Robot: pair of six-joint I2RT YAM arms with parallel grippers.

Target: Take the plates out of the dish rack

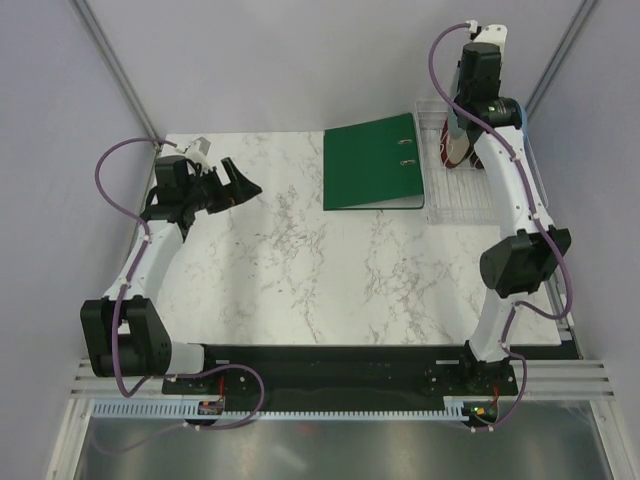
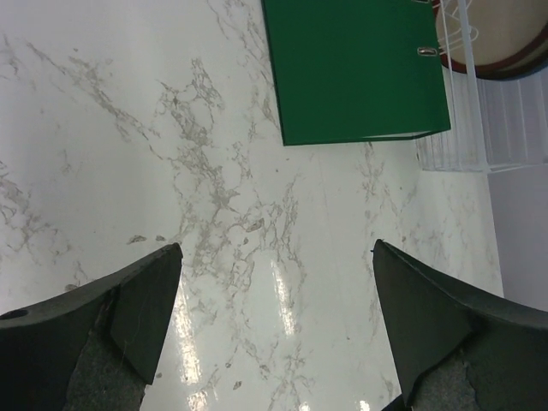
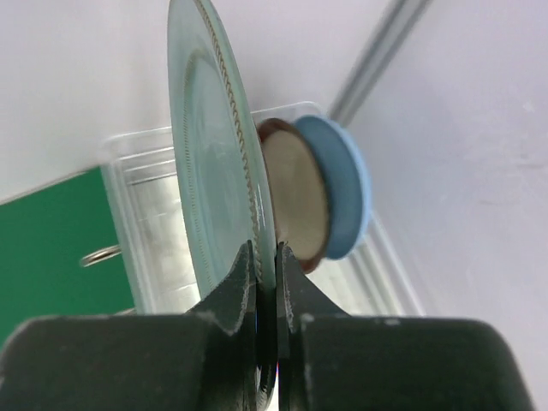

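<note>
My right gripper [image 3: 265, 248] is shut on the rim of a grey-green plate [image 3: 210, 154] and holds it upright on edge. Behind it, a beige plate with a dark red-brown rim [image 3: 295, 197] and a light blue plate [image 3: 342, 188] stand in the white wire dish rack [image 3: 145, 223]. From above, the rack [image 1: 470, 200] sits at the back right of the table, with the right wrist over its far end. My left gripper [image 2: 276, 248] is open with nothing between its fingers, above the marble at the back left [image 1: 240, 180]. A beige plate [image 2: 488, 34] also shows in the left wrist view.
A flat green ring binder [image 1: 372, 162] lies just left of the rack, almost touching it. The white marble table [image 1: 300, 270] spreads between the two arms. Grey walls close in behind and on both sides.
</note>
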